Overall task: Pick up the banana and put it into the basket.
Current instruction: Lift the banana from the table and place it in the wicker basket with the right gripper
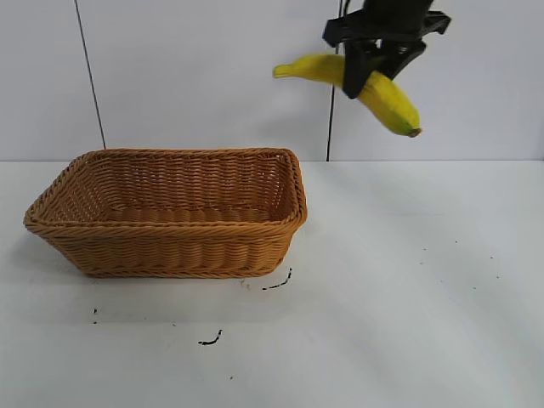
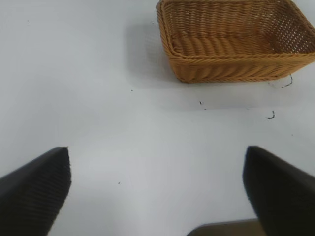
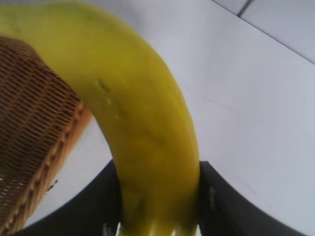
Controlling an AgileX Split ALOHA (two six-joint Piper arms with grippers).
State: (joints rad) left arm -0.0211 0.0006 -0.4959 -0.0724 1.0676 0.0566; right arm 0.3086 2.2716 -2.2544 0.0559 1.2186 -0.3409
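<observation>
High above the table, right of the basket, my right gripper (image 1: pixel 367 68) is shut on the yellow banana (image 1: pixel 387 98) around its middle. The banana hangs tilted, one end pointing left toward the basket side, the dark-tipped end lower right. In the right wrist view the banana (image 3: pixel 142 123) fills the space between both black fingers (image 3: pixel 98 201), with the basket (image 3: pixel 34 128) below it to one side. The woven light-brown basket (image 1: pixel 170 246) stands on the white table at left, nothing visible inside. My left gripper (image 2: pixel 157 162) hovers open over bare table, away from the basket (image 2: pixel 236 64).
The white table (image 1: pixel 408 289) carries a few small dark marks (image 1: pixel 211 340) in front of the basket. A grey wall with thin black cables (image 1: pixel 89 76) runs behind.
</observation>
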